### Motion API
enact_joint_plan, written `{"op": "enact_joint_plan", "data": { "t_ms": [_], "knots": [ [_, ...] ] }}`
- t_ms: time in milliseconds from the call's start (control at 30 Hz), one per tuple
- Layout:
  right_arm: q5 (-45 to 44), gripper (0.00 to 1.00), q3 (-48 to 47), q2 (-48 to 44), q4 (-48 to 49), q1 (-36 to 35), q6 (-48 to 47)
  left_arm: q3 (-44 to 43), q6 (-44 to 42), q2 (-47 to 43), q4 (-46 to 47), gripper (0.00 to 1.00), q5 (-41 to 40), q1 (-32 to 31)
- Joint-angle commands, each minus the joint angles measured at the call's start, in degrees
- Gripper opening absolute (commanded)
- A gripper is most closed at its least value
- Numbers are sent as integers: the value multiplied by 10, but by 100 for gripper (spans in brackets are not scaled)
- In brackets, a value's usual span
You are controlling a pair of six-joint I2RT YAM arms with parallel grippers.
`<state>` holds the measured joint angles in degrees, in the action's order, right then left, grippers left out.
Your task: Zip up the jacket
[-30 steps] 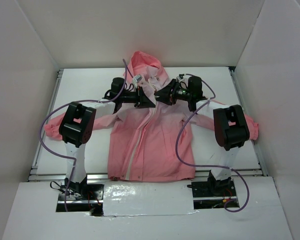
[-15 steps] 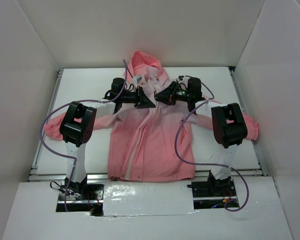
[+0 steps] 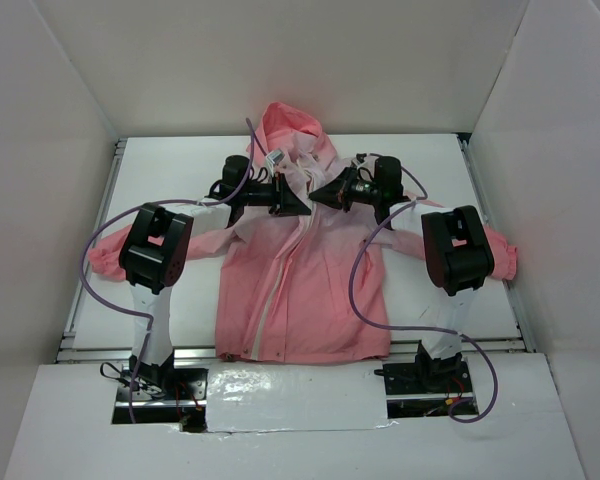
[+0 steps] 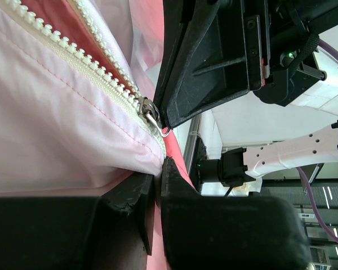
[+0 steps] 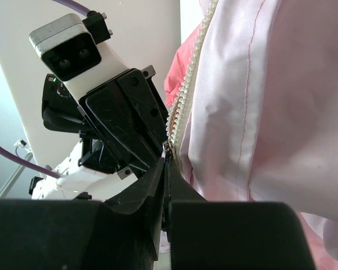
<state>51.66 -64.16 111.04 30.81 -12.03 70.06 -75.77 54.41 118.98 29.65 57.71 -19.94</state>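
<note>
While the zip is not yet run up to the collar, the step in hand is judged to be the draw of the slider toward the hood.

Item: hooded rain jacket [image 3: 310,300], thin fabric fading from lilac-pink to coral, spread front-up on the flat white desk [image 3: 170,170]. Its small metal zipper slider [image 4: 146,107] sits at the upper chest, with the coral hood [image 3: 290,125] beyond the slider and the hem well to the near side of it. Pale plastic zipper teeth [image 4: 73,50] stand parted on one side of the slider, with coral lining showing between the rows.

Item: left hand [image 4: 158,179], black, two-fingered, narrow, pinching the lilac front panel just beside the slider.

Item: right hand [image 5: 165,169], black, closed to a slit right at the slider. It appears to hold the thin wire pull tab [image 4: 159,126], though the contact is small and partly hidden.

Handling, as judged: the left hand serves as anchor and should hold the panel taut. The right hand should pull straight along the tooth line, low to the cloth and slowly, so that the tab does not slip free and the lining does not catch.

Change: against a second ago, the right hand has closed in on the slider from the right. The left hand and the jacket lie as they did.
</note>
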Motion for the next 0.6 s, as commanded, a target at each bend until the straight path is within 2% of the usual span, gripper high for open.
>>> {"op": "enact_joint_plan", "data": {
  "t_ms": [0,200,367,533,567],
  "knots": [
    [12,7,0,6,43,-12,6,-24,-6,5,22,0,22,-6],
    [11,0,11,9,51,-18,11,-17,-6,2,23,0,21,-6],
    [6,0,22,10,74,-20,32,-17,-14,-2,15,0,19,-6],
    [-7,0,21,-4,31,-29,10,-16,-19,-5,12,0,19,-6],
    [2,5,18,-5,28,-33,5,-14,-18,-5,15,0,19,-6]
  ]
}}
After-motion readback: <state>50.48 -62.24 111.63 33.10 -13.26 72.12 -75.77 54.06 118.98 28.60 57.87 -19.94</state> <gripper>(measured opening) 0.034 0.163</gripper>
